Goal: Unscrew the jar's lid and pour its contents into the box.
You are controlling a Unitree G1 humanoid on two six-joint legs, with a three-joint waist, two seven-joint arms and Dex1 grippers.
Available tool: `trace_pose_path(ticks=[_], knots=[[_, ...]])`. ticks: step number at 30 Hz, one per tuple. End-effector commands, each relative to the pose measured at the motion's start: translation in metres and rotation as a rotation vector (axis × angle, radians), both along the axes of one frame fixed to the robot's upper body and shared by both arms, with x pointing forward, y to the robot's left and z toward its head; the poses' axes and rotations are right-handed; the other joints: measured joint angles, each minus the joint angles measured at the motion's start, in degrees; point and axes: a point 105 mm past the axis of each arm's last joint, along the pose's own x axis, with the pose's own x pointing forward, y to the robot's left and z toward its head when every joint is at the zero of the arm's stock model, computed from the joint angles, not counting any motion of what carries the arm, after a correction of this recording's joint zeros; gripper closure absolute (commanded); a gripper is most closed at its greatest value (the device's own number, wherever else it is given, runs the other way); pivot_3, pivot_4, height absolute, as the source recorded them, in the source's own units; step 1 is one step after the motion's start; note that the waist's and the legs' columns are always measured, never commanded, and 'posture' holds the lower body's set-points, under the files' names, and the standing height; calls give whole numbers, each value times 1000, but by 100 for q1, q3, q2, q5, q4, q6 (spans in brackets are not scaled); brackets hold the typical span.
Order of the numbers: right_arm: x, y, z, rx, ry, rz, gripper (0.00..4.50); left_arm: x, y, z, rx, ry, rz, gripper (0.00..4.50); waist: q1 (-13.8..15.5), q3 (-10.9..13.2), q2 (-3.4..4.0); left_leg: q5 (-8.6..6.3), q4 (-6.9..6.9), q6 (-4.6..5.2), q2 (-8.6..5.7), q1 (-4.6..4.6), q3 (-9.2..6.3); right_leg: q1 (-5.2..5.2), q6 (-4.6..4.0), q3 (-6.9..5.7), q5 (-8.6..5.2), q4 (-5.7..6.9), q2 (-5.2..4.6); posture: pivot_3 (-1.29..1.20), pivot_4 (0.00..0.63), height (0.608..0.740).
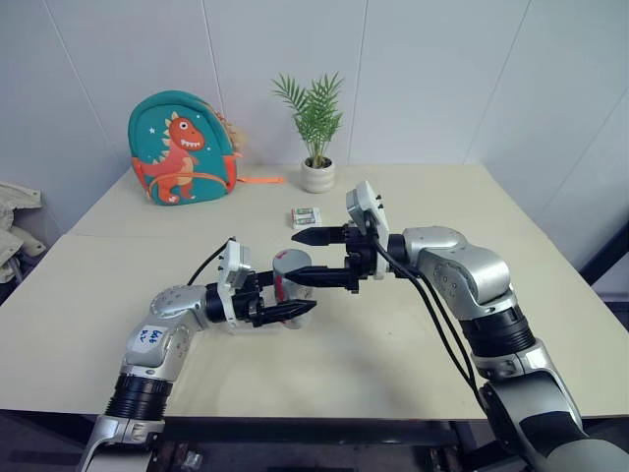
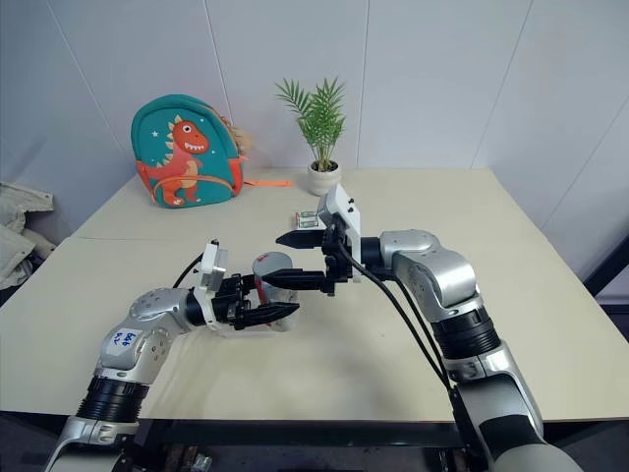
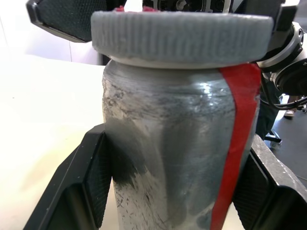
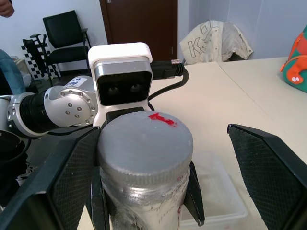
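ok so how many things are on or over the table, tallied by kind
jar: 1
lid: 1
box: 1
backpack: 1
potted plant: 1
small packet: 1
total: 6

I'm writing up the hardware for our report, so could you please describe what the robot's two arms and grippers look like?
Both arms have silver-grey metal shells with black ribbed joint rings. The left arm bears a small white sticker with blue writing. Black cables run along the right arm. The left gripper and right gripper each have two pointed black fingers with textured pads and a white camera block at the wrist.
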Motion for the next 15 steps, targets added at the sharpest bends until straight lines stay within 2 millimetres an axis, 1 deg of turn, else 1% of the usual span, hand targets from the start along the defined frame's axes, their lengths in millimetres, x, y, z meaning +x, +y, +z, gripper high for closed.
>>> trace_pose_path(ticks=[1, 15], knots=[[8, -16, 15, 38, -36, -68, 47, -8, -2, 15, -13, -79, -35, 1583, 1, 0, 0, 0, 0, 0, 0, 0, 0, 0, 0, 0, 0, 0, 0, 0, 150, 740], [12, -25, 12, 37, -16, -77, 47, -9, -2, 15, -8, -81, -38, 1583, 2, 0, 0, 0, 0, 0, 0, 0, 0, 0, 0, 0, 0, 0, 0, 0, 150, 740]])
